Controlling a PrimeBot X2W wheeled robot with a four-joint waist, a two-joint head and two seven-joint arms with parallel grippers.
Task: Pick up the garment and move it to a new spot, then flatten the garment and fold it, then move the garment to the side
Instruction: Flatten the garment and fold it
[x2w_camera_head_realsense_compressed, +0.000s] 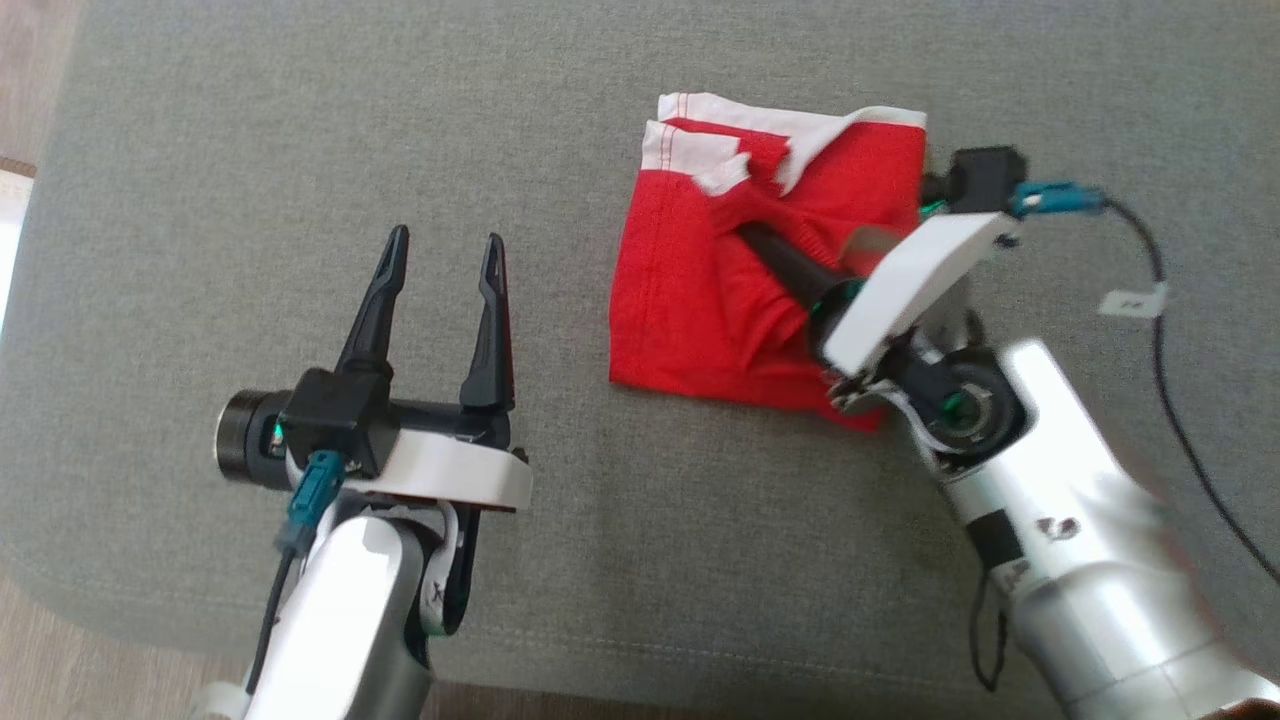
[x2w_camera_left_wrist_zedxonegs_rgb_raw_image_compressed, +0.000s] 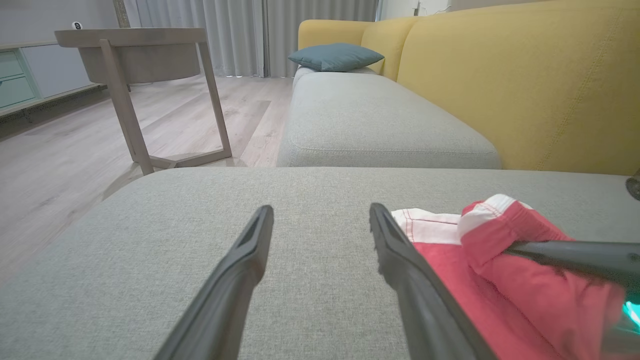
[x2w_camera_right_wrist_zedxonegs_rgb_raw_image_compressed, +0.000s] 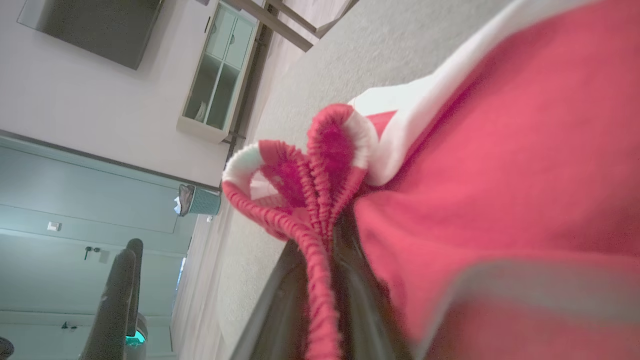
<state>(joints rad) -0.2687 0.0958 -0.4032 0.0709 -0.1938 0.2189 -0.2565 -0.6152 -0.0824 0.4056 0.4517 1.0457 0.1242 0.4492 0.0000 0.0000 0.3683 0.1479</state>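
1. The left jaws stand wide open and empty, well to the left of the garment (x2w_camera_head_realsense_compressed: 680, 300), hovering low over bare upholstery. They are probably parked clear so the other arm can work the cloth alone, yet near enough to take a corner.
2. The garment is red with white bands. It lies bunched and partly doubled over on the grey seat cushion (x2w_camera_head_realsense_compressed: 200, 200), with one white-edged hem drawn up into a loop.
3. The right jaws reach in from the garment's right at a low slant. They are nearly closed, pinching a gathered fold of red cloth at that ribbed hem. The grip looks meant to lift or drag one layer, so folding seems still in hand.
4. The cushion is soft and coarsely woven. It will likely cling to the cloth, so dragging may rumple it.
5. Beyond the garment are a wooden side table (x2w_camera_left_wrist_zedxonegs_rgb_raw_image_compressed: 150, 55) on a pale wood floor (x2w_camera_left_wrist_zedxonegs_rgb_raw_image_compressed: 60, 150), curtains (x2w_camera_left_wrist_zedxonegs_rgb_raw_image_compressed: 250, 30), a teal pillow (x2w_camera_left_wrist_zedxonegs_rgb_raw_image_compressed: 335, 56) and a yellow sofa back (x2w_camera_left_wrist_zedxonegs_rgb_raw_image_compressed: 525, 75).
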